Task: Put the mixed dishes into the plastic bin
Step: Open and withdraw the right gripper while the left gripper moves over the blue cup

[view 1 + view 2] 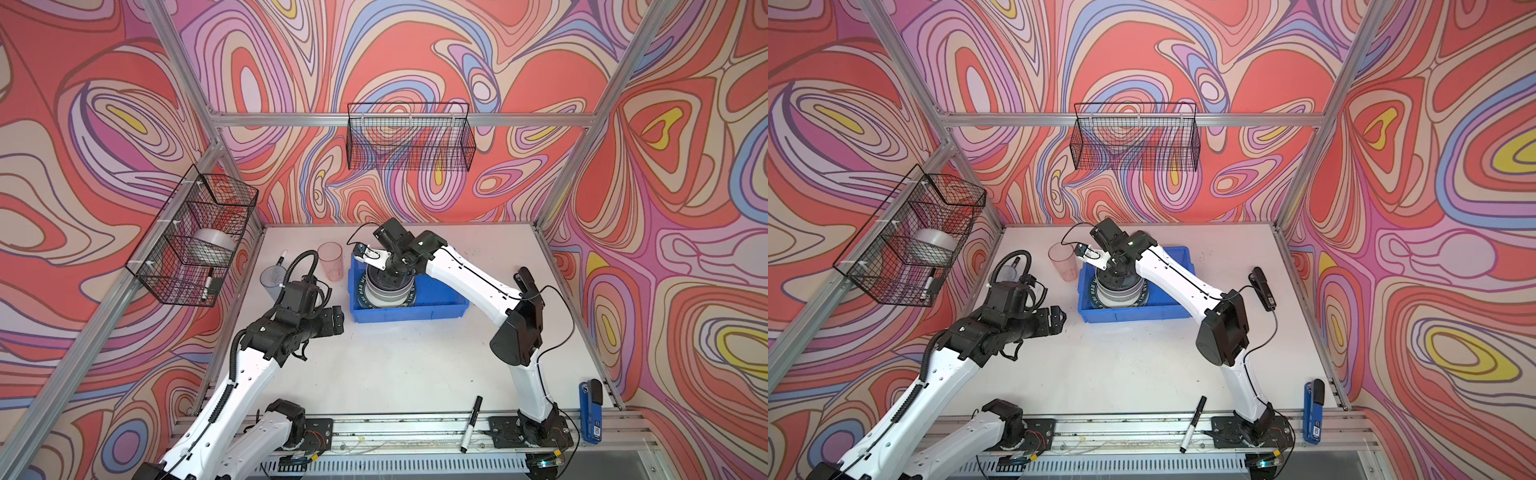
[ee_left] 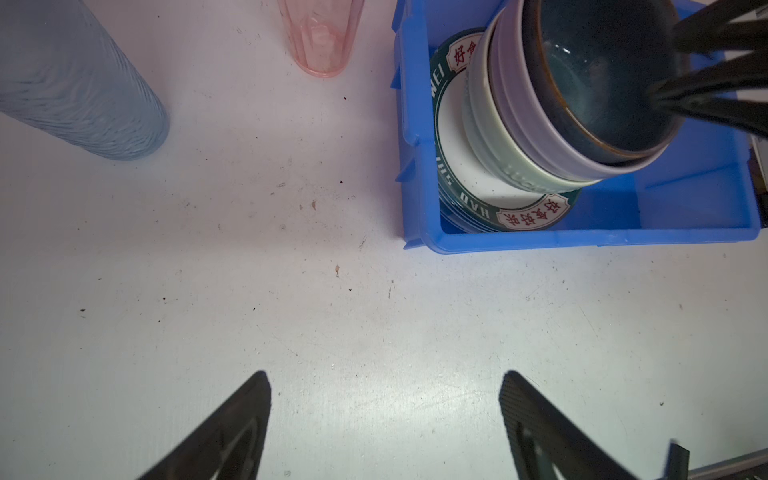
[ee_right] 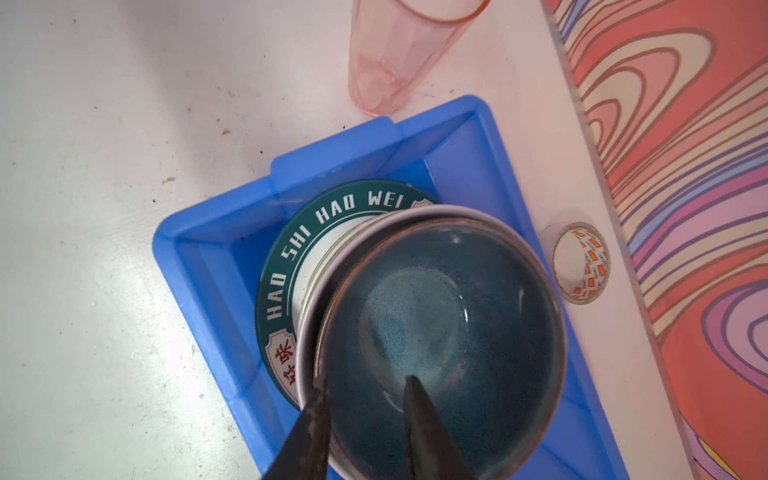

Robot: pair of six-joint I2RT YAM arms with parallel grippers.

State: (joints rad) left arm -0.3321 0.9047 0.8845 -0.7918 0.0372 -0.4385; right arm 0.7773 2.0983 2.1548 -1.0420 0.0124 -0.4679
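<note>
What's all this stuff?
plastic bin: one, blue, on table.
lettered plates: number unclear, green-rimmed white, in bin.
bowls: three, nested on plates: pale green bowl, lavender bowl, dark blue bowl.
tumblers: two, pink tumbler, bluish tumbler, upright left of bin.
wire baskets: two, black, on walls.
small tape roll: one, clear, behind bin.
big tape roll: one, whitish, left basket.
markers: three, black-and-white; basket, table, front edge.
staplers: two, black, blue, table's right.
left gripper: one, black, open above table.
right gripper: one, black, open astride dark blue bowl's rim.
</note>
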